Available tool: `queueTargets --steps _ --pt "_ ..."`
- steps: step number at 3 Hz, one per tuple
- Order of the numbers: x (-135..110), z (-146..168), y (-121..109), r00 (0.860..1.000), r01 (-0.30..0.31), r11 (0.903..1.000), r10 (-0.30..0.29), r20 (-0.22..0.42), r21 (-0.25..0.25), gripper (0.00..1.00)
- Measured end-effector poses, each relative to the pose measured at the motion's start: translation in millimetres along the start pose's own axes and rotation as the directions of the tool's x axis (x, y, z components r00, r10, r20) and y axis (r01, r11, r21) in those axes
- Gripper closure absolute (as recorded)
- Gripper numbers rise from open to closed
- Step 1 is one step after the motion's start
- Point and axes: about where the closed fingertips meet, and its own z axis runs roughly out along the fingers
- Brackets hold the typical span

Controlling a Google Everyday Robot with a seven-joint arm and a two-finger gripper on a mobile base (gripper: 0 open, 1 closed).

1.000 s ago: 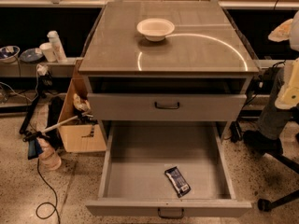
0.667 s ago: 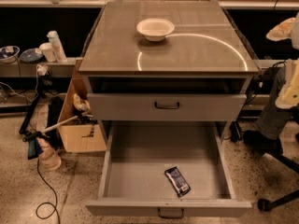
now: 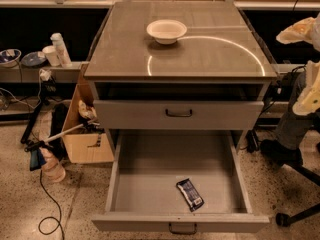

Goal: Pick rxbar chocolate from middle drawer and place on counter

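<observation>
The rxbar chocolate lies flat on the floor of the open middle drawer, near its front edge and right of centre, dark wrapper with a pale patch. The drawer is pulled fully out. Above it is a shallower partly open drawer front with a black handle. The counter on top carries a white arc line. My gripper shows as pale shapes at the right edge of the camera view, beside the counter's right side and well above and right of the bar.
A white bowl stands on the back of the counter. A cardboard box, cables and a spray bottle lie on the floor at left. A chair base and a dark leg are at right.
</observation>
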Motion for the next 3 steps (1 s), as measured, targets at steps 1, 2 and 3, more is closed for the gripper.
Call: queueTargets --steps 1,2,3 --pt "2 8 -1 1.000 -0.006 1.0000 0.006 0.007 0.007 0.00" --pt "8 28 -3 1.000 -0.008 0.9999 0.008 0.007 0.008 0.00" --pt "14 64 -5 1.000 -0.008 0.9999 0.008 -0.002 -0.009 0.00"
